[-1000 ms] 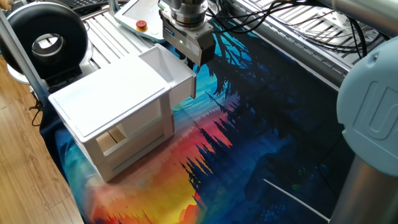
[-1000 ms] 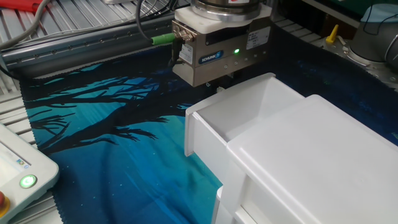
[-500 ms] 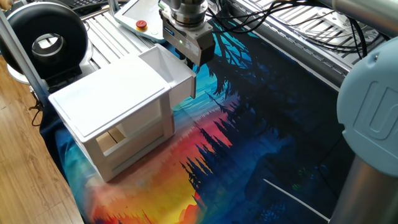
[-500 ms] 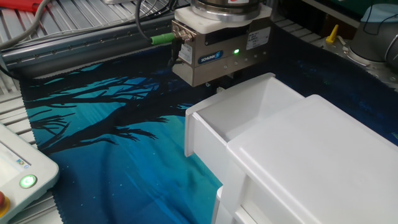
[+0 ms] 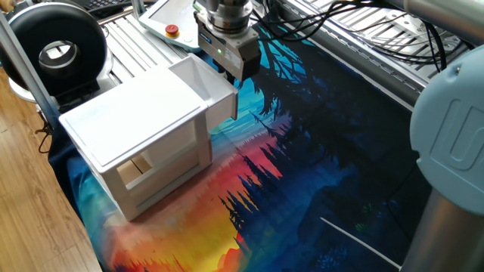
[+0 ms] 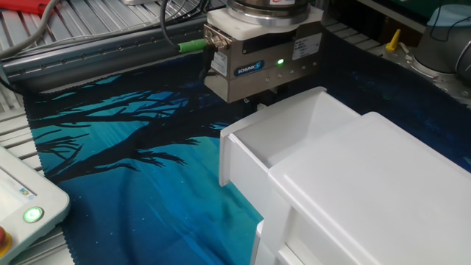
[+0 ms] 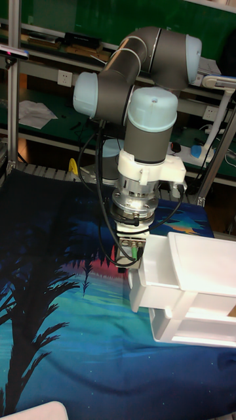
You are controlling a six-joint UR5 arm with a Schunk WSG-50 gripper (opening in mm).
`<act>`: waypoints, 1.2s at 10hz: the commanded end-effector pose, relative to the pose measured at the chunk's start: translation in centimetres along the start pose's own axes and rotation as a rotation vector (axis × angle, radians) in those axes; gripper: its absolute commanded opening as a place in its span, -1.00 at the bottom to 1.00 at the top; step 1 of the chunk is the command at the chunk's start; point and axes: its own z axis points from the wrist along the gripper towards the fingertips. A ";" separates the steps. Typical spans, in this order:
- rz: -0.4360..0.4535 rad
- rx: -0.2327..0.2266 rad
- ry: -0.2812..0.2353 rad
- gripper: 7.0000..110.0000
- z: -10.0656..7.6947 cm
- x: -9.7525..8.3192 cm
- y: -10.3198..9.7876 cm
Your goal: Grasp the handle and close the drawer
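The gripper (image 5: 235, 74) has risen very slightly.

Arm bent down steeply, wrist vertical — claw (image 7: 131, 264) pointing downward, fingers hidden.

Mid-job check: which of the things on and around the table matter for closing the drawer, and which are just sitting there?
In the job:
drawer, pulled out
gripper, down at the drawer's front; handle hidden
white cabinet

Just lying about:
black ring-shaped device
pendant with red button
cables
printed cloth

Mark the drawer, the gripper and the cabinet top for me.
drawer (image 6: 243, 165): the other fixed view, front panel.
gripper (image 6: 259, 103): the other fixed view, underside of body; fingertips hidden.
cabinet top (image 5: 132, 113): one fixed view, middle.
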 end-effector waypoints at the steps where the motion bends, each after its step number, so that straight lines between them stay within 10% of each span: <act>1: 0.019 -0.003 -0.016 -1.00 -0.2 -0.4 0.1; 12: 0.063 -0.005 -0.003 -1.00 -0.2 -2.2 0.0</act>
